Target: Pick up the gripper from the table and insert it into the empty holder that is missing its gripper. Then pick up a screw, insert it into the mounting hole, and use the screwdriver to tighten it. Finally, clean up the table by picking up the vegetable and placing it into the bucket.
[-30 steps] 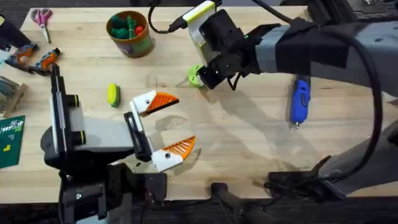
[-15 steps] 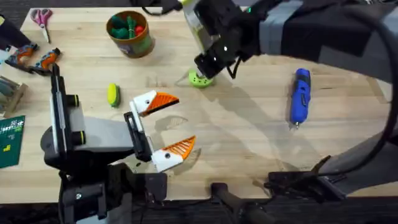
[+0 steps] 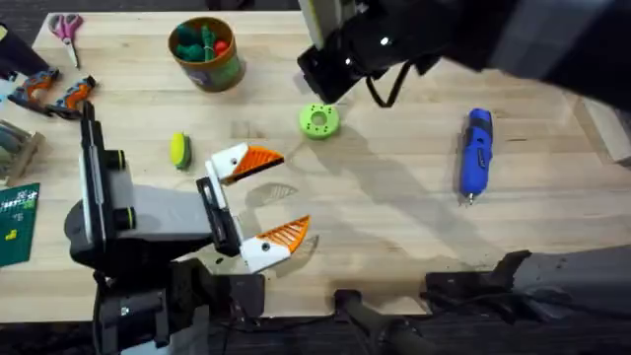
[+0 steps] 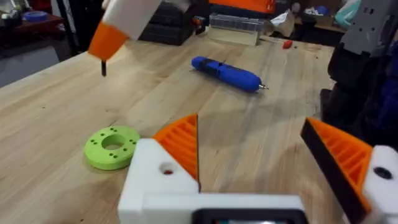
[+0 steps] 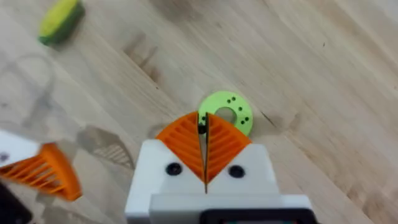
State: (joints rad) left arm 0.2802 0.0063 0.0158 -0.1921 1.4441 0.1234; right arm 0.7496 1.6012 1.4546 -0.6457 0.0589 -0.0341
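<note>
Left hand: nearest the arm bases, low over the counter. The two ribbed orange fingers stand wide apart with nothing between them.
Vegetable: lies on the counter just beyond the left hand, well apart from the bucket. Clean-up step not yet done.
Lime-green disc: flat on the counter past the left hand, centre hole up, with small dark holes around its face.
Screwdriver: lies on the counter at the right side, bit pointing toward the arm bases, no hand near it. Tightening step not yet begun.
Right hand: raised above the counter over the far edge of the disc. The orange fingers are pressed together at the tips, pinching a small dark item.
Screw: the pinched item is judged to be a screw. In the left wrist view a thin dark shaft hangs below the fingertips.
Bucket: at the far left of the counter, upright, with green and red items inside. The yellow-green vegetable is not in it.
Scissors: far left corner, not part of the task.
Gripper and holder: cannot tell from these views whether the insertion is complete.
Progress, as judged: screw pick-up done. Remaining steps include seating the screw in its mounting hole, driving it with the screwdriver, and moving the vegetable to the bucket.
</note>
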